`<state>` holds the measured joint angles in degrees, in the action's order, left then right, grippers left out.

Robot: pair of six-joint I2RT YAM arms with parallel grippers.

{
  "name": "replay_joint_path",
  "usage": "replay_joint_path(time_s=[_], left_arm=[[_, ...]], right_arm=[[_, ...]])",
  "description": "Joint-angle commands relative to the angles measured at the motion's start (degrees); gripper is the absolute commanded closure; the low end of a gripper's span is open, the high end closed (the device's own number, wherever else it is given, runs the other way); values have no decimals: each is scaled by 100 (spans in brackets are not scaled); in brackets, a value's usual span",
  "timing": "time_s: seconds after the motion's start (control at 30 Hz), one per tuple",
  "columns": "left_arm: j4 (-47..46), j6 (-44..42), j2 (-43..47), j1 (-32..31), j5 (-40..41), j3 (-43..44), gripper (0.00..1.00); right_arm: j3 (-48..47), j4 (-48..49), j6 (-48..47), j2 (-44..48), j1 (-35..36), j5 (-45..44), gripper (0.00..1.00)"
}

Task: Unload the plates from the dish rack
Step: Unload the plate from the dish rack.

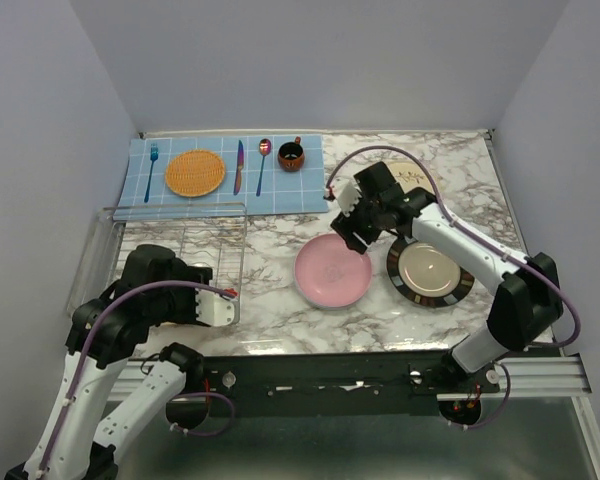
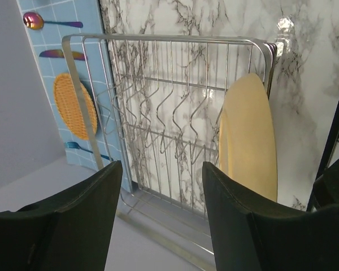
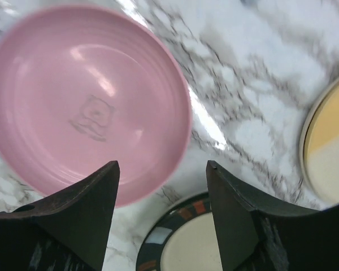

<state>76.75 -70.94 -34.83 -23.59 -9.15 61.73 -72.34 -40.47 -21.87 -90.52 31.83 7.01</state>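
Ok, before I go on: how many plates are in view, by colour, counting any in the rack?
Pink plate: 1
Black-rimmed beige plate: 1
Cream-and-yellow plate: 1
Yellow plate, standing in the dish rack: 1
Total: 4

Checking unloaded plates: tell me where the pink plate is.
Top view: the pink plate lies flat on the marble table, centre, between the dish rack on its left and the black-rimmed plate on its right.

The pink plate (image 1: pixel 333 272) has a small figure in its centre; at its three o'clock the beige plate (image 1: pixel 429 272) has a dark rim. The dish rack (image 2: pixel 158 38) is silver, the yellow-orange plate (image 2: pixel 248 141) plain, the placemat (image 1: pixel 300 190) blue-checked.
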Motion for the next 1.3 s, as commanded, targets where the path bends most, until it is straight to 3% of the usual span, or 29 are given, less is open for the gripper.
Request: replay_joint_path(time_s=[0.0,0.33,0.53,0.63,0.67,0.7,0.83,0.97,1.27], left_arm=[[-493,1510,195,13,580,155,34],[-2145,2813,776,188,1863,-679,34],[-3060,3279,276,417,2180,-1137,34],[-3569,3261,-251,820,1883,-1033,34],[-3710,3270,-444,1030,1394,-927,35],[-3789,3297,-855,1633,1111,-683,35],[-4159,3376,-1886,2787,125,83,38],[-4554,3367,-2168,2913,-113,357,38],[-4888,3499,-2160,2939,-271,120,36]], right_arm=[[-710,188,-292,632,1032,363,29],[-300,1425,7,1098,3002,-119,31],[-211,1778,165,773,3909,-586,33],[-254,1841,279,606,4172,-665,33],[-281,1867,306,493,4234,-822,33],[-377,1858,306,431,4356,-937,33],[-720,1841,236,88,4621,-1166,33],[-1054,2016,201,-325,4665,-1096,33],[-2468,2219,288,-1888,4911,-1377,32]])
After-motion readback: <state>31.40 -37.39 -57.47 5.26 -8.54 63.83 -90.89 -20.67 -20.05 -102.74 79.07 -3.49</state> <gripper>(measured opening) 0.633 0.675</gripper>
